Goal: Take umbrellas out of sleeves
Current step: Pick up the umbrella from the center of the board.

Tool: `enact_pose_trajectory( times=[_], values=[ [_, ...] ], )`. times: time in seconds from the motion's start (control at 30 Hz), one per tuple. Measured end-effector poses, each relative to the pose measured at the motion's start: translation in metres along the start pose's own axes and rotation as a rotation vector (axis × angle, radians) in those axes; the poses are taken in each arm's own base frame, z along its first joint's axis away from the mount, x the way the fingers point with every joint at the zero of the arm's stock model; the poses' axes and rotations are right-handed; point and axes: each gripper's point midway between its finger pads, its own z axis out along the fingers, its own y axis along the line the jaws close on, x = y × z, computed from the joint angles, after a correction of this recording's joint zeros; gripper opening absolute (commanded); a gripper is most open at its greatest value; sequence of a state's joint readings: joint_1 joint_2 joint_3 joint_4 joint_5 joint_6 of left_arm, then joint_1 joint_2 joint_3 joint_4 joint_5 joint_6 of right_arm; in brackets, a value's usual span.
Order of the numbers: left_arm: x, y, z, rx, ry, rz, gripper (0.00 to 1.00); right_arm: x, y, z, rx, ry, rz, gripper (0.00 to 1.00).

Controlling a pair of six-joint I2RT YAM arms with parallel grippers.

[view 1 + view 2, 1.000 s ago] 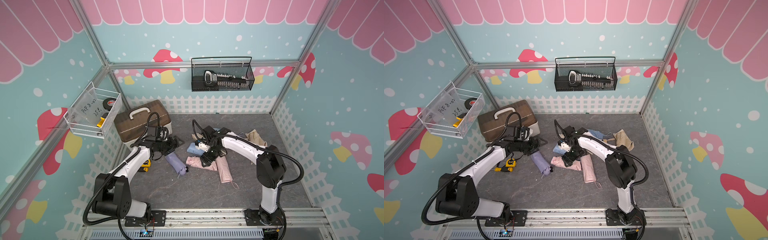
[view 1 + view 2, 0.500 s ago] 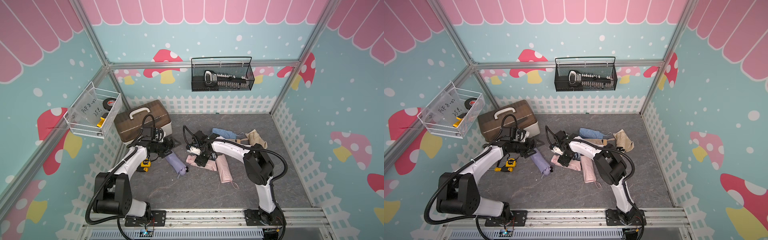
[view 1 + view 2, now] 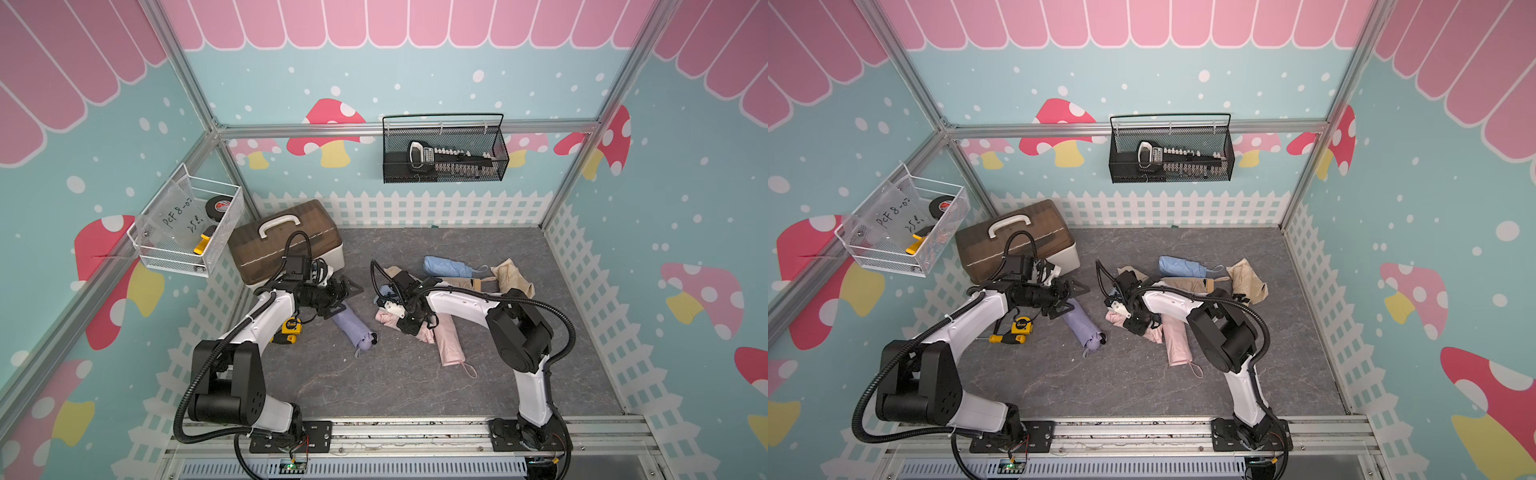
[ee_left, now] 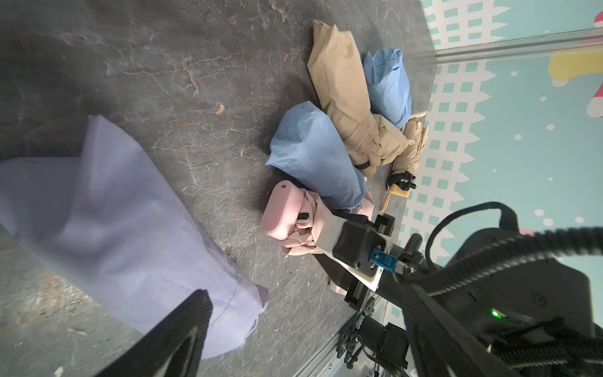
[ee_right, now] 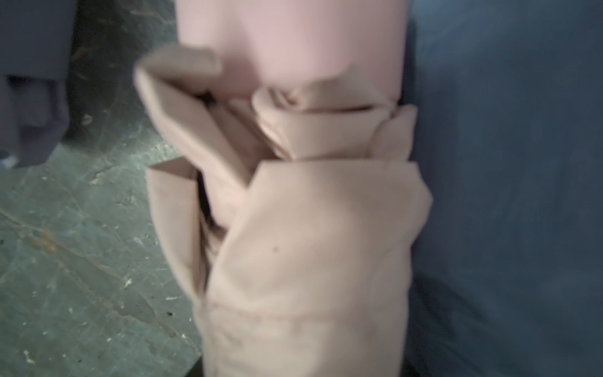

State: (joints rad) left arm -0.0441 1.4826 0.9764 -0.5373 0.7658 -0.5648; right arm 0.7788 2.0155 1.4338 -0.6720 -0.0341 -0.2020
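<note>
L pincer (image 3: 347, 297): jaws wide apart, nothing betw. them, hovers just over the far end of lilac umbrella (image 3: 354, 328). Lilac umbrella lies flat on table (image 3: 374, 395), long axis diag., handle end twd front and robot's right.

R pincer (image 3: 402, 322) is down on pink umbrella (image 4: 284, 215). Clamped on it. Its handle pts to robot's left, body runs back under R wrist.

2nd pink umbrella (image 3: 449, 347) lies beside it, loop end twd front.

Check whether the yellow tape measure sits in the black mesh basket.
No, the yellow tape measure lies down on the grey floor.
</note>
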Motion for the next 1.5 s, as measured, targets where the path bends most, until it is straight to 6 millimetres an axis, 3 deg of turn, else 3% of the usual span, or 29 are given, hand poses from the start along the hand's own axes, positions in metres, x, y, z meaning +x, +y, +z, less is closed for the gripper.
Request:
enact_pose_trajectory(
  times=[0.1,0.4,0.53,0.9,1.5],
  values=[
    [0.001,-0.005,0.001,0.026,0.021,0.005,0.91,0.002,0.004,-0.014,-0.01,-0.017,-0.005,0.26],
    [-0.001,-0.046,-0.009,0.164,0.086,0.045,0.9,-0.03,0.023,-0.107,-0.091,-0.226,-0.035,0.26],
    [0.004,-0.054,-0.011,0.204,0.119,0.018,0.9,-0.035,0.027,-0.132,-0.102,-0.274,-0.044,0.26],
    [0.03,-0.088,-0.01,0.273,0.218,0.006,0.86,-0.029,0.038,-0.14,-0.113,-0.251,-0.075,0.25],
    [0.049,-0.099,-0.004,0.291,0.287,-0.002,0.63,-0.043,0.031,-0.155,-0.066,-0.289,-0.084,0.25]
  ],
)
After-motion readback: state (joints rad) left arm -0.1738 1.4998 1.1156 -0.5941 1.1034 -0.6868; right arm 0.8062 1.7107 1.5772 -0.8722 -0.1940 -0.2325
